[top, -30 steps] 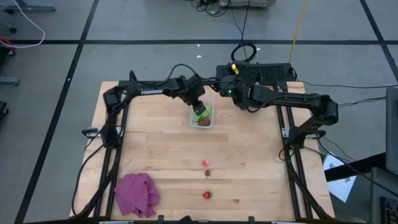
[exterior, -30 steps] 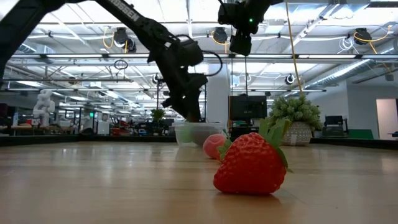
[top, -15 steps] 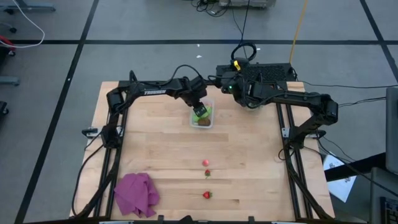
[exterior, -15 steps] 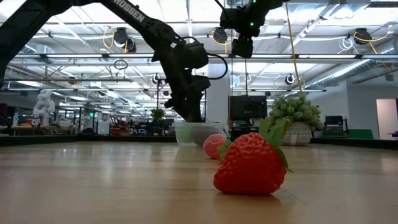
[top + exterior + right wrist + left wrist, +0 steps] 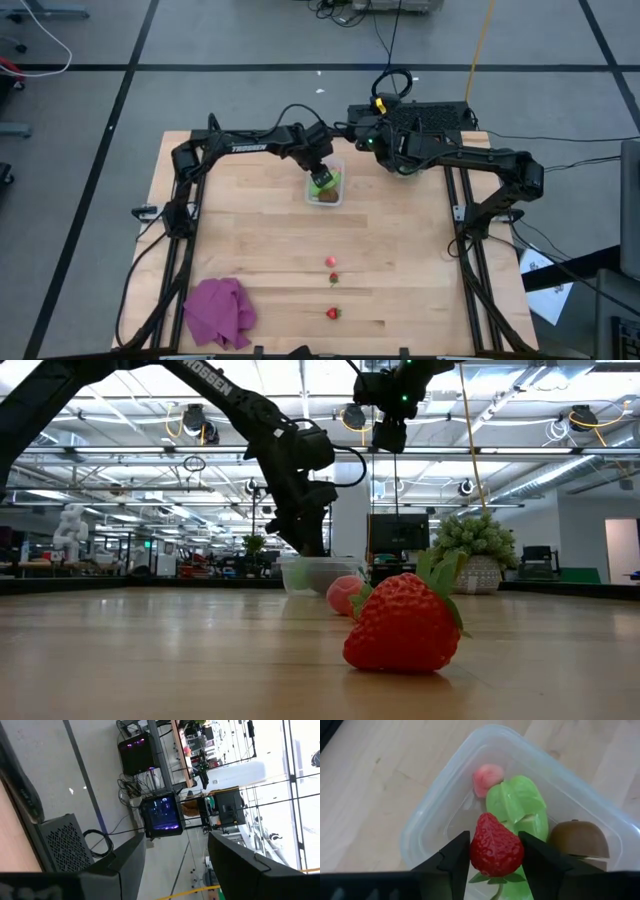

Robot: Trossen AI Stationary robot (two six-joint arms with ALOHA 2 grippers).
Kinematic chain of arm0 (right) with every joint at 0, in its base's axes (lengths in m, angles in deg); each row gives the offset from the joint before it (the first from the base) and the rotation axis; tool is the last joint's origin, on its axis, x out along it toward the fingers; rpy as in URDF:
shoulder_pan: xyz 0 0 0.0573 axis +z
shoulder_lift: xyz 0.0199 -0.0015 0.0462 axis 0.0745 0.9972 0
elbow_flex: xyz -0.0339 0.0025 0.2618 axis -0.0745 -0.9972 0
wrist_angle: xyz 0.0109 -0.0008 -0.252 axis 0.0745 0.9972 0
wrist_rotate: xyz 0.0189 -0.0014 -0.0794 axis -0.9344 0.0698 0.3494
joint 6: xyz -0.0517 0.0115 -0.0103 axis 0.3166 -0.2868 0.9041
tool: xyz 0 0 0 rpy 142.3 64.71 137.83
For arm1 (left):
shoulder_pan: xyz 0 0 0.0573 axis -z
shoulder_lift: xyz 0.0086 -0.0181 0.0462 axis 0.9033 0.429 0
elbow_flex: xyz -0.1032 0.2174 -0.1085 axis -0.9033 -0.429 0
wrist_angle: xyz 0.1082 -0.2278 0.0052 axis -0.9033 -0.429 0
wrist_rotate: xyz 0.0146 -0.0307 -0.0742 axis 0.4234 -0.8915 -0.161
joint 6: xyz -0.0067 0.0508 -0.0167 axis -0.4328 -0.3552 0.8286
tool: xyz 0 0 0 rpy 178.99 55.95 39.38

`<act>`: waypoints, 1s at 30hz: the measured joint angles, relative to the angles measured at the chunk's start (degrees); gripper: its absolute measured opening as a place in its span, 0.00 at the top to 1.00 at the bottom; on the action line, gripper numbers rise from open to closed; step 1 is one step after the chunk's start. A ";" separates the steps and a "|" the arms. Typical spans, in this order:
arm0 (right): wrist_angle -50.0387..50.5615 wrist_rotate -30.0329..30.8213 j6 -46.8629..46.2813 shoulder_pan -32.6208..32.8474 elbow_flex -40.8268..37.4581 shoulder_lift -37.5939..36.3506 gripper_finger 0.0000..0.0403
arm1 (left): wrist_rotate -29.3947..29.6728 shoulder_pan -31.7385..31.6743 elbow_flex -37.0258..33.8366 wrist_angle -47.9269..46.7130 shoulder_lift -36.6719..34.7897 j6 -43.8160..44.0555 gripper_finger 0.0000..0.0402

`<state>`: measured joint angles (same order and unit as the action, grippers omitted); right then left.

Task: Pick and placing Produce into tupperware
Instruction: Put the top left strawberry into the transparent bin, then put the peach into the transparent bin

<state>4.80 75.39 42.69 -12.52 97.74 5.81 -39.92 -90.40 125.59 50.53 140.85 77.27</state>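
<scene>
The clear tupperware stands near the table's far middle and also shows in the low view. My left gripper hovers over it, shut on a red strawberry. In the left wrist view the tupperware holds a pink piece, light green pieces and a brown kiwi. Two strawberries and a round pink fruit lie on the table's near half. My right gripper is open, raised near the far edge, touching nothing. My left gripper pinches the strawberry by its two red sides between the two fingers, coming from above and pointing down. The strawberry is lifted clear over the tupperware, its pointed tip away from the wrist and its green leaves toward it.
A purple cloth lies bunched at the near left corner. In the low view the nearest strawberry fills the foreground, a round pink fruit behind it, and a spiky potted plant stands near the table's far edge. Bare wood lies between the tupperware and the strawberries.
My right gripper has drawn back a little toward the far edge. My left wrist has shifted slightly toward the table's right above the tupperware, the strawberry still between its fingers. Nothing else has moved.
</scene>
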 joint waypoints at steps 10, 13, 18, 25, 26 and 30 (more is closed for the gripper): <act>0.00 -0.01 0.00 0.00 0.00 -0.01 0.50 | 0.09 0.00 0.00 1.26 0.00 0.03 0.46; 0.00 -0.01 0.00 0.00 0.00 -0.02 0.50 | 1.44 0.02 0.00 1.82 0.00 -0.18 0.43; 0.01 -0.01 -0.02 0.02 0.00 0.00 0.50 | 5.30 -0.93 -0.02 0.07 -3.13 -3.83 0.42; 0.81 -0.21 -3.62 0.92 0.00 -0.02 0.50 | 17.26 -6.21 -0.02 -9.37 -16.56 -4.38 0.42; 1.60 -0.40 -4.29 1.45 -0.01 0.00 0.50 | 18.16 -7.17 -0.02 -11.31 -19.10 -3.74 0.42; 4.44 -1.89 -5.59 4.95 0.00 -0.01 0.50 | 19.22 -10.49 -0.02 -21.00 -28.33 -0.08 0.42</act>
<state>9.23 73.50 37.11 -7.57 97.74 5.79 -20.70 -100.89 125.57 29.53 112.52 77.19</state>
